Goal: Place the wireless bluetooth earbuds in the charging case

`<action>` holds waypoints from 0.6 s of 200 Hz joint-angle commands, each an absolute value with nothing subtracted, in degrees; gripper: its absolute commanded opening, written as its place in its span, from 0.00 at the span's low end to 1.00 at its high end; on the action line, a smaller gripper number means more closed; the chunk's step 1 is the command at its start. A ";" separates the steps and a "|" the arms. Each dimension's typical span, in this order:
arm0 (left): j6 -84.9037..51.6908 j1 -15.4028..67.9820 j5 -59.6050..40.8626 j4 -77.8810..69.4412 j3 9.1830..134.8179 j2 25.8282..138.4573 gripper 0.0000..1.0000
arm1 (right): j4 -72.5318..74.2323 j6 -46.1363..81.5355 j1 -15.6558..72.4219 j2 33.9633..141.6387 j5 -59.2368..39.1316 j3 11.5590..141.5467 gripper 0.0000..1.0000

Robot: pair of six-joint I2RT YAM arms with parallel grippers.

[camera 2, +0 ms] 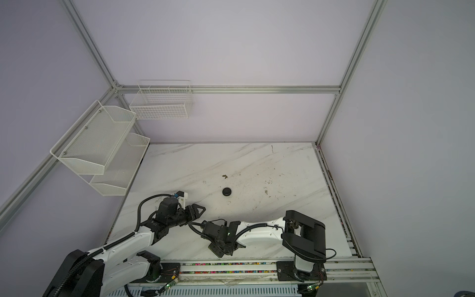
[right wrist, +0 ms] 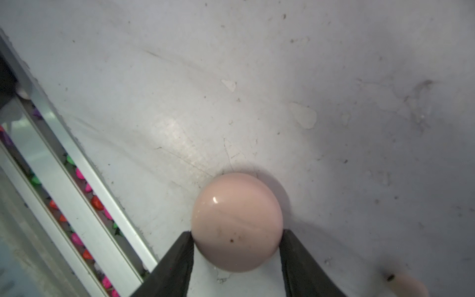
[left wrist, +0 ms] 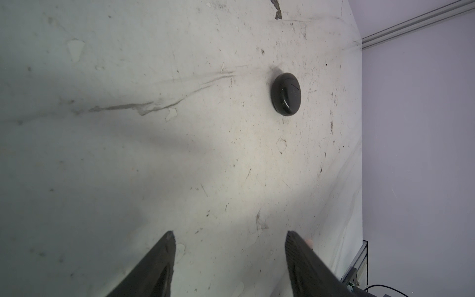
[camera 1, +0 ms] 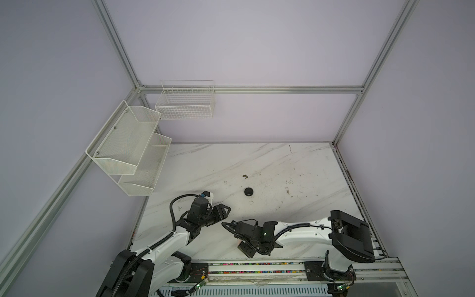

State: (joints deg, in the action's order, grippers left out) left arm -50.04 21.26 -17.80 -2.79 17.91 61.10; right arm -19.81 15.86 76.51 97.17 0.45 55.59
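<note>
A round pale pink charging case lies on the marble table, and my right gripper is shut on it, its fingertips pressed against both sides. The arm hides this case in both top views, where the right gripper points down near the front edge. One blurred pale pink earbud lies on the table beside that gripper. A closed black case sits mid-table. My left gripper stands open and empty, well short of the black case.
Two white wire baskets hang on the left and back walls. An aluminium rail with coloured bits in its slot runs along the table's front edge, close to the pink case. The marble table is scuffed.
</note>
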 commanded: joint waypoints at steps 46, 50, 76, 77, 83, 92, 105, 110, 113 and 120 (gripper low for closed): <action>-49.76 20.73 -18.19 -4.22 20.69 59.59 0.68 | -16.36 26.29 77.48 95.53 -2.75 54.94 0.57; -49.74 20.66 -18.20 -4.26 20.67 59.63 0.68 | -16.30 26.99 77.43 95.61 -3.08 54.86 0.57; -49.57 20.50 -18.91 -4.31 20.82 60.03 0.68 | -16.63 29.30 77.45 94.98 -4.01 54.15 0.57; -49.57 20.49 -18.95 -4.27 20.82 60.03 0.68 | -16.62 29.33 77.49 94.91 -4.03 54.06 0.57; -49.49 20.41 -19.16 -4.23 20.83 60.03 0.68 | -16.61 29.38 77.53 94.40 -4.00 53.55 0.57; -49.43 20.35 -19.34 -4.11 20.91 59.95 0.68 | -16.82 29.36 77.69 93.78 -3.08 52.86 0.57; -49.48 20.23 -19.42 -3.96 20.71 59.60 0.68 | -18.55 28.14 78.19 94.31 -0.17 53.20 0.57; -49.48 20.22 -19.49 -3.96 20.59 59.38 0.68 | -19.60 27.20 78.61 94.95 0.99 53.82 0.57; -49.48 20.21 -19.51 -3.92 20.49 59.27 0.68 | -20.36 26.70 78.92 95.51 1.79 54.31 0.57; -49.57 20.14 -19.56 -3.88 20.33 58.88 0.68 | -21.82 25.75 79.68 96.68 3.72 55.52 0.57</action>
